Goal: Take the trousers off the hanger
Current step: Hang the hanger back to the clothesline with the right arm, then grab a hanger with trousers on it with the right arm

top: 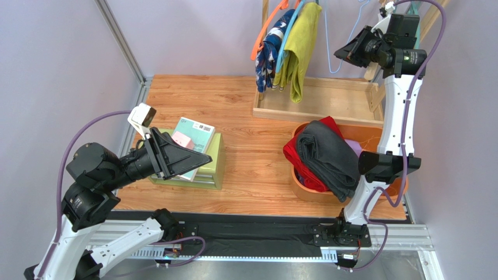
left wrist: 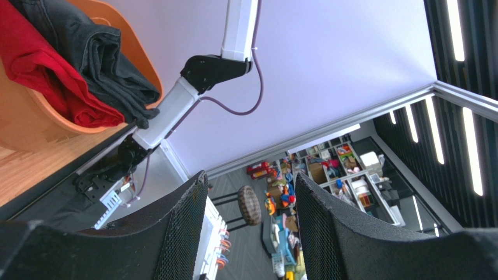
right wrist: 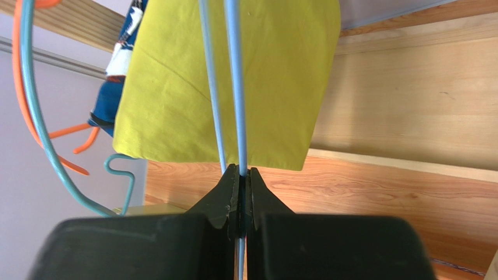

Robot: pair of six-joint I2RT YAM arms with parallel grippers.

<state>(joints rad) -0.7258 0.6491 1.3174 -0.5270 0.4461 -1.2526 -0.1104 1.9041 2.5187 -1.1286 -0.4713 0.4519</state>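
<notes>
Top external view: an orange basket [top: 302,188] stands at the near right corner of the counter [top: 251,157]. In it lie the red trousers [top: 301,166], with the black trousers [top: 327,157] over them. A little of the lilac trousers [top: 352,146] shows at the far side.

At the far edge stands a shallow wooden tray [top: 333,104]. Above it the navy trousers [top: 270,55] and the yellow-green trousers [top: 301,49] hang side by side on hangers. The right pincer [right wrist: 241,175] is just beside them, clenched on the thin wire of a light blue hanger [right wrist: 237,87].

Near the left edge stands a green box [top: 213,166] with flat packs on top. The left pincer [left wrist: 251,178] hovers over it with its jaws released and nothing between them.

The counter is of light wood with visible grain, and pale lilac walls stand around it. In the left wrist view a room with shelves of coloured things shows beyond.
</notes>
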